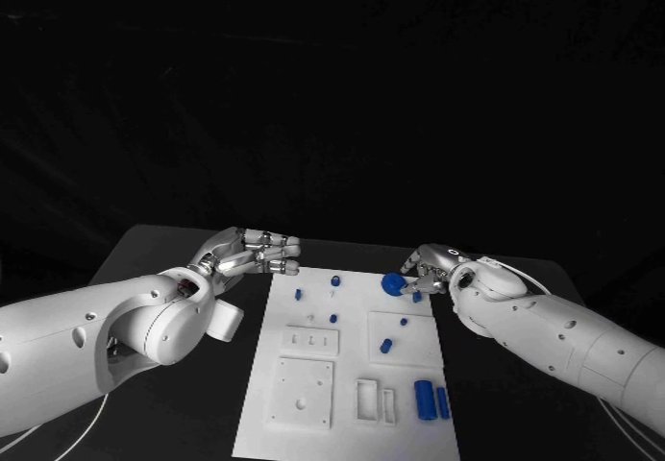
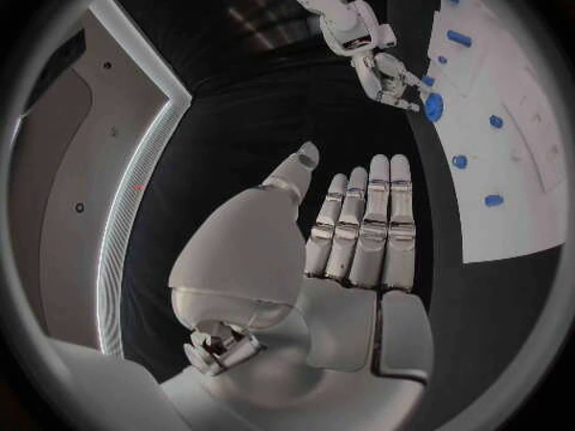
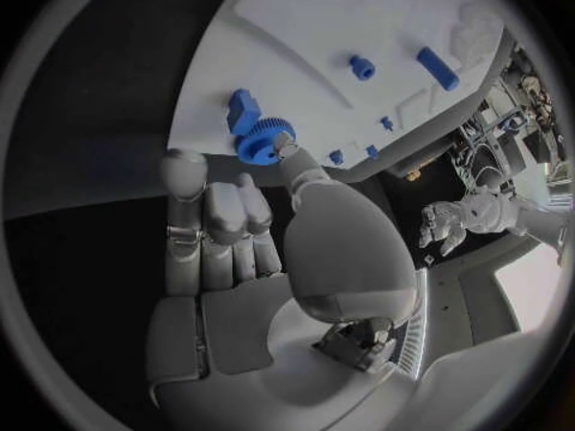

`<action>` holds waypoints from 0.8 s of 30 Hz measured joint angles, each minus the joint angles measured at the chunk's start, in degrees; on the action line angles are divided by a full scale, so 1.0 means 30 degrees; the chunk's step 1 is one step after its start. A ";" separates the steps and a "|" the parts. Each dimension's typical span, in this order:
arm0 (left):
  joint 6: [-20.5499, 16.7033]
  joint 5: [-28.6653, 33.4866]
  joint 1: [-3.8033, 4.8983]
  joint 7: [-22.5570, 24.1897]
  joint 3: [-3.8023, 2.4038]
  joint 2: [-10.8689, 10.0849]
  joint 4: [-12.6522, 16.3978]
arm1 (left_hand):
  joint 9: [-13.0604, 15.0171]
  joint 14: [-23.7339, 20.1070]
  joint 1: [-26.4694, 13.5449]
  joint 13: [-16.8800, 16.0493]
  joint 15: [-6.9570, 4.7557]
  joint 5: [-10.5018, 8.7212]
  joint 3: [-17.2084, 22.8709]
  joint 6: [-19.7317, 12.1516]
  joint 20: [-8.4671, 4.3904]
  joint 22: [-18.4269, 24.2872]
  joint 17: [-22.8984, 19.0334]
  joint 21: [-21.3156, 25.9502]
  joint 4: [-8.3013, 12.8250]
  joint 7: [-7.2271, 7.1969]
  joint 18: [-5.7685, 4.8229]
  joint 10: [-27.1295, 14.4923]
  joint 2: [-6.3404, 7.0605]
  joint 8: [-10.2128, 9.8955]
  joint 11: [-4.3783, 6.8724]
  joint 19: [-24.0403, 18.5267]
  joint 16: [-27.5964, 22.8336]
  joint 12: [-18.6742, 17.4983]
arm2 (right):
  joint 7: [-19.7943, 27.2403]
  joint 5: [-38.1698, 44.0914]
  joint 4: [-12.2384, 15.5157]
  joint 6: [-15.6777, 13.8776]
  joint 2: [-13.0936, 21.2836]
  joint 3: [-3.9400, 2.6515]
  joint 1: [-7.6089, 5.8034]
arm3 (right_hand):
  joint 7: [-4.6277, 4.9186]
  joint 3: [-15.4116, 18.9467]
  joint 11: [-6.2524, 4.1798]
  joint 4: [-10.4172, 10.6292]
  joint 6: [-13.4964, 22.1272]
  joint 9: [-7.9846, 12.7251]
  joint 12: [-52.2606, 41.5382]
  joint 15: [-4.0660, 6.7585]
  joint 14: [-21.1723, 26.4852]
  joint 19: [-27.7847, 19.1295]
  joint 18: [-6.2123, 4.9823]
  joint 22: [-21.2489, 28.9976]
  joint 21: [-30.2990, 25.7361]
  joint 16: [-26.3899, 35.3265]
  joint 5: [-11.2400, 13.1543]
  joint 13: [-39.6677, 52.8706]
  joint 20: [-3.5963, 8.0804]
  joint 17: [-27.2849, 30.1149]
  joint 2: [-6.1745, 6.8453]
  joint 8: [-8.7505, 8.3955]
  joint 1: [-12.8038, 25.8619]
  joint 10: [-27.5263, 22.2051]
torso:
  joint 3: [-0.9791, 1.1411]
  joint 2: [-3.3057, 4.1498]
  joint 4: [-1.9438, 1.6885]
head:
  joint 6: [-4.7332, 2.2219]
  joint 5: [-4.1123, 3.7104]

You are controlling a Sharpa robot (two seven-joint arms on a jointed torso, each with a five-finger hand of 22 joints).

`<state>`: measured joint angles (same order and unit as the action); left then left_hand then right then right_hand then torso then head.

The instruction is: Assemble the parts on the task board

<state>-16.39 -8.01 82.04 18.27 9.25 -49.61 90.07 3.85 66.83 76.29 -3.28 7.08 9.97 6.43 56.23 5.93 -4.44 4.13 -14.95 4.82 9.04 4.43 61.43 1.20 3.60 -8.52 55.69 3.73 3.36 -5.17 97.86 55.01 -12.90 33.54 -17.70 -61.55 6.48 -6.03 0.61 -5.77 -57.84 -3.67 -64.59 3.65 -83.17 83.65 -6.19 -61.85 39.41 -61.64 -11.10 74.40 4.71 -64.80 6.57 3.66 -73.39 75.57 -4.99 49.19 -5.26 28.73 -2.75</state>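
Black table (image 1: 166,252) under the board.

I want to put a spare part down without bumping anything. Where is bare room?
Bare black table lies left of the white board, behind the left hand. The board's far right corner is crowded: right hand at the blue gear.

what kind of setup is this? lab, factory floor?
Looks like a robotics lab test bench, not a production line: a black table under dark backdrop, a white task board with small blue parts, and the right hand at a blue gear.
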 measured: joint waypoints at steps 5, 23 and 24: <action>0.0026 0.0005 0.0000 0.0000 0.0001 0.0024 -0.0027 | 0.0001 0.0000 0.0000 0.0000 0.0000 0.0000 0.0000 0.0002 0.0000 0.0000 0.0000 0.0000 0.0000 0.0002 0.0001 0.0000 0.0000 0.0000 0.0000 0.0000 0.0000 0.0000 | 0.0040 -0.0100 -0.0209 0.0033 -0.0155 -0.0004 0.0014 | -0.0001 0.0000 0.0001 0.0000 -0.0001 0.0001 -0.0061 0.0000 0.0000 0.0000 0.0005 -0.0750 -0.0300 -0.0088 0.0000 0.0046 0.0000 -0.0061 0.0000 0.0000 0.0000 -0.0001 | 0.0002 0.0015 -0.0015 | 0.0018 -0.0027; 0.0073 0.0009 0.0000 -0.0021 0.0000 0.0041 -0.0028 | 0.0001 0.0000 0.0000 0.0000 0.0000 0.0000 0.0000 0.0013 0.0000 -0.0001 0.0000 0.0000 0.0000 0.0013 0.0000 -0.0052 0.0000 0.0000 0.0052 0.0000 0.0000 0.0000 | 0.0061 -0.0250 -0.0564 0.0018 -0.0590 -0.0011 0.0025 | 0.0053 -0.0053 -0.0068 0.0052 0.0065 0.0002 -0.0135 0.0000 0.0000 -0.0002 0.0018 -0.1353 -0.0301 -0.0197 0.0000 0.0098 -0.0002 -0.0126 -0.0001 0.0000 0.0000 0.0066 | 0.0026 0.0031 -0.0011 | 0.0092 -0.0033; 0.0075 0.0009 0.0000 -0.0022 0.0000 0.0047 -0.0029 | 0.0001 0.0000 0.0000 0.0000 0.0000 0.0000 0.0000 0.0013 0.0000 0.0000 0.0000 0.0000 0.0000 0.0013 0.0001 -0.0051 0.0000 0.0000 0.0052 0.0000 0.0000 0.0000 | 0.0061 -0.0252 -0.0588 0.0016 -0.0615 -0.0012 0.0025 | 0.0033 -0.0053 -0.0068 0.0052 0.0100 0.0003 -0.0135 0.0000 0.0001 -0.0002 0.0021 -0.1358 -0.0301 -0.0197 0.0000 0.0098 -0.0001 -0.0125 -0.0001 0.0000 0.0000 0.0065 | 0.0026 0.0031 -0.0011 | 0.0093 -0.0033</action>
<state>-16.17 -7.98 82.04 18.20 9.25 -49.47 89.98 3.85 66.83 76.29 -3.28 7.08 9.97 6.43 56.27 5.93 -4.44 4.13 -14.95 4.82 9.08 4.43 61.28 1.20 3.60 -8.36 55.69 3.73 3.36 -4.99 97.10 53.25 -12.85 31.69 -17.74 -61.47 6.58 -6.19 0.40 -5.61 -57.54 -3.67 -64.99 3.65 -83.17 83.64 -6.13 -65.93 38.51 -62.23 -11.10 74.70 4.71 -65.18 6.57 3.66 -73.39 75.76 -4.92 49.28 -5.29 29.01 -2.85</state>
